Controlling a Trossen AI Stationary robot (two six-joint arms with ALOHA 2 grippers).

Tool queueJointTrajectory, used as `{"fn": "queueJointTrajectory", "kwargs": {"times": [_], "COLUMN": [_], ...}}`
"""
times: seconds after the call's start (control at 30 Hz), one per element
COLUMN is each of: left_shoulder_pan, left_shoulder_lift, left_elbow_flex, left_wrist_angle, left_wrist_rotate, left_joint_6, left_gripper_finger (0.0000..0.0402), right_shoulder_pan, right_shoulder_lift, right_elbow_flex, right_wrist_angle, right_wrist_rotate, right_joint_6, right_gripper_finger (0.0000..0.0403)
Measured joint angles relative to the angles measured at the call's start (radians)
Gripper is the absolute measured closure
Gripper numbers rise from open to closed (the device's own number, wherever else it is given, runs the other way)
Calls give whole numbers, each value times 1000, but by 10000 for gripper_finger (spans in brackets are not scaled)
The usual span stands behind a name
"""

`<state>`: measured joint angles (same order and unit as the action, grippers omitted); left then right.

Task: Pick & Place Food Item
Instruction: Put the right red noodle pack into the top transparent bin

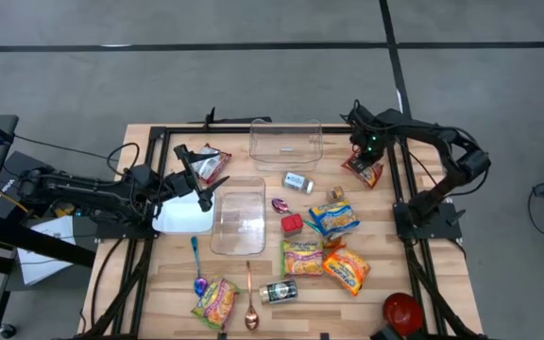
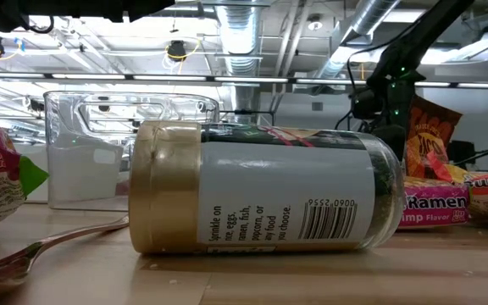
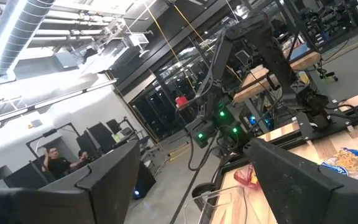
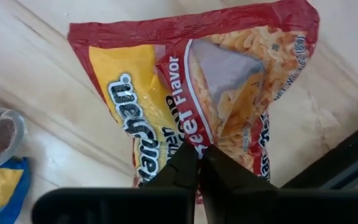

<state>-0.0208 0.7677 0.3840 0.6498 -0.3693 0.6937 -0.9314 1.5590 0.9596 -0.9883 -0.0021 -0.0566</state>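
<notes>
A red and yellow ramen packet (image 4: pixel 185 81) is at the table's far right (image 1: pixel 363 171), and my right gripper (image 4: pixel 201 155) is shut on it from above. In the low view the packet (image 2: pixel 430 135) stands up steeply beside the dark gripper (image 2: pixel 388 119). My left gripper (image 1: pixel 201 184) is open at the left of the table, raised above a white lid (image 1: pixel 182 215). Its wide-apart fingers (image 3: pixel 191 186) have nothing between them. My right gripper pinches the wrapper's printed face (image 4: pixel 194 134) between its two fingertips, near the packet's middle. The fingers point down. The packet spreads out past the fingertips over the wood. The low view shows it tilted up, and I cannot tell whether its lower edge rests on the table.
Two clear containers stand at far centre (image 1: pixel 285 142) and at centre (image 1: pixel 239 222). Several other ramen packets (image 1: pixel 333 219), two jars (image 1: pixel 298 182) (image 1: pixel 278 293), a red cube (image 1: pixel 293 224), three spoons (image 1: pixel 250 297) and a red bowl (image 1: pixel 402 310) are spread over the table.
</notes>
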Motion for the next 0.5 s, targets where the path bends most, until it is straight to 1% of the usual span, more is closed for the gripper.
{"fn": "queueJointTrajectory", "kwargs": {"times": [0.23, 0.4, 0.5], "left_shoulder_pan": [0, 0, 0], "left_shoulder_lift": [0, 0, 0], "left_elbow_flex": [0, 0, 0], "left_wrist_angle": [0, 0, 0], "left_wrist_rotate": [0, 0, 0], "left_joint_6": [1, 1, 1], "left_gripper_finger": [103, 103, 103], "right_shoulder_pan": [24, 46, 56], "right_shoulder_lift": [-92, -160, -199], "right_elbow_flex": [0, 0, 0], "right_wrist_angle": [-7, -6, -6], "right_wrist_rotate": [-7, -80, -107], "right_joint_6": [59, 125, 172], "right_gripper_finger": [402, 402, 402]}}
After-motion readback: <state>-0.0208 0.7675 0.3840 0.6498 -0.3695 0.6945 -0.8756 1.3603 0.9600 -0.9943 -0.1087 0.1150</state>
